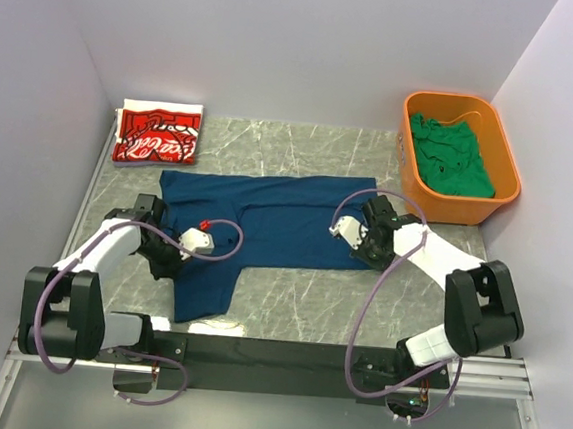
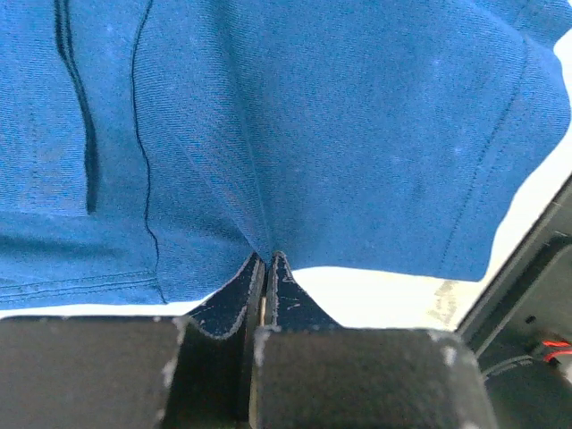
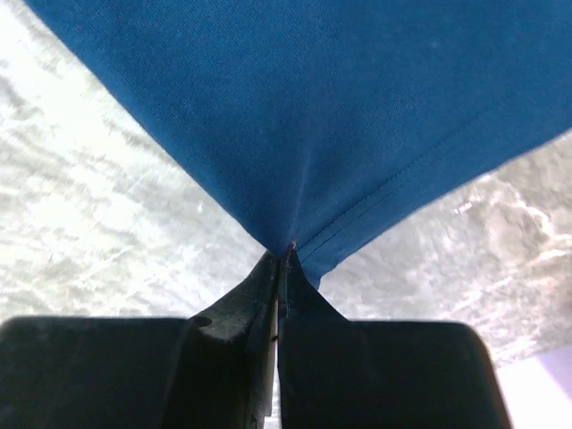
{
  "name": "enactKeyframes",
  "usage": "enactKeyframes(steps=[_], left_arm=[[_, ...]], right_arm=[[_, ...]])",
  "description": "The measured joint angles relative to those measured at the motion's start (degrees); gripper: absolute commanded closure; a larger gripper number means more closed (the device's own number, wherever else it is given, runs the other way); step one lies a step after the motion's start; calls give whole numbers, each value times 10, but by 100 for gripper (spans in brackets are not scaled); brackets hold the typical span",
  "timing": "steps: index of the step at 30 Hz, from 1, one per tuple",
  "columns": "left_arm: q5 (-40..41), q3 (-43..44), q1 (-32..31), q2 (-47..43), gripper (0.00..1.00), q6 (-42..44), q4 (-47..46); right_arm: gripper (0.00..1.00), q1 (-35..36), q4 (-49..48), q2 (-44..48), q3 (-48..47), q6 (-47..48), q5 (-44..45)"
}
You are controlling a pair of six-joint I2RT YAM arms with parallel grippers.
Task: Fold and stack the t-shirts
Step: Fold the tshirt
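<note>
Across the middle of the grey marbled tabletop point(image 1: 299, 301) the navy shirt point(image 1: 276, 214) is laid out sideways, mostly flat, with one flap reaching toward the near edge on the left. Its left side is gripped by the left pincer point(image 2: 266, 262), which is squeezed tight on a small fold of blue cloth right by a stitched hem, so no gap is seen between the black fingers. Over on the shirt's right edge, the right pincer point(image 3: 282, 253) is pressed together on a hemmed corner, with the cloth fanning out from the pinch and bare marble seen on both sides of it. Back in the far left corner, the red shirt point(image 1: 158, 134) with white lettering is parked, folded into a neat rectangle, close to the navy one but not touching it. Way off at the far right, the green shirt point(image 1: 454, 157) is bunched up inside an orange tub point(image 1: 510, 154).
</note>
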State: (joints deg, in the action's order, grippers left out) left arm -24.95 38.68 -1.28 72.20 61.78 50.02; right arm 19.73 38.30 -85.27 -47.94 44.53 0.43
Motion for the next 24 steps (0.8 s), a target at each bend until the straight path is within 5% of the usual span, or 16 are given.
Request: enactKeyframes(steps=[12,24], left_arm=[[-43,123,43,5,99,5,132],[-107,371,74,223,99,-26,175]], right_arm=[[100,-12,69,94,-21,30,-7],[100,-61,96,-90,-218,63,-21]])
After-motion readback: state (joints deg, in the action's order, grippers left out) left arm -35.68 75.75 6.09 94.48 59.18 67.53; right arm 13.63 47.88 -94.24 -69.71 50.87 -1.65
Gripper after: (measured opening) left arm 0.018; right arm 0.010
